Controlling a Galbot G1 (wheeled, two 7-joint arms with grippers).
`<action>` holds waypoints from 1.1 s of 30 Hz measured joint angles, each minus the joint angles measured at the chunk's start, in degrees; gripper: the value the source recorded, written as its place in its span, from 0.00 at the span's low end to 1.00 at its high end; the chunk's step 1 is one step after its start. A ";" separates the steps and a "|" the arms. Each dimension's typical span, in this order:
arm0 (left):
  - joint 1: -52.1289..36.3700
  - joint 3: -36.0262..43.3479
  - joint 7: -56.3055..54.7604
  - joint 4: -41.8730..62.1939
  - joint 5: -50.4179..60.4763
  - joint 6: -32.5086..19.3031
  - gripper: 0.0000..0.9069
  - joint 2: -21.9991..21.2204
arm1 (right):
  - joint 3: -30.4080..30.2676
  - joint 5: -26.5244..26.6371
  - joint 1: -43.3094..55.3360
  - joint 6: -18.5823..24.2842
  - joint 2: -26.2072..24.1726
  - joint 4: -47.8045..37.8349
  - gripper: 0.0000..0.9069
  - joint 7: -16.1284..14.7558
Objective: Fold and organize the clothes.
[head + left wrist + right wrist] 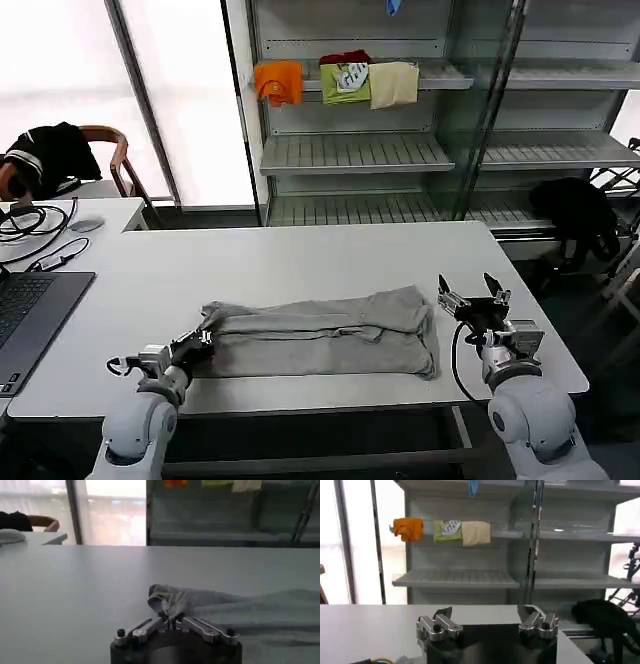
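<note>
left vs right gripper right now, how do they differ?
The left gripper is shut on the grey shirt's bunched left end; the right gripper is open and holds nothing. The left gripper sits low at the cloth on the white table; the right gripper is apart from the shirt, beyond its right edge, fingers pointing toward the shelves. Both are over the table's near side.

Grey shirts on table: one counted
Garments on shelf: four counted
Grippers: two counted, left, right
Laptops: one counted
</note>
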 measured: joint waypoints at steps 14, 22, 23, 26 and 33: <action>-0.81 -11.71 0.78 2.91 -3.61 -0.34 0.01 11.81 | -1.16 0.20 1.42 -0.30 -0.09 -0.48 1.00 0.13; -1.94 -14.66 0.44 3.89 -3.67 -0.04 0.01 17.33 | -0.19 0.37 0.51 -0.49 -0.02 0.38 1.00 0.39; -2.07 -14.64 0.34 3.52 -3.52 0.01 0.01 17.60 | -0.03 0.33 0.37 -0.50 0.05 0.55 1.00 0.41; -2.51 -13.79 -0.11 2.13 -3.01 0.37 0.01 17.91 | 0.40 0.23 0.00 -0.59 0.17 0.84 1.00 0.42; -3.51 -7.72 -1.20 -1.79 -1.37 1.17 0.01 16.99 | 1.76 -0.38 -1.17 -0.75 0.86 1.42 1.00 0.45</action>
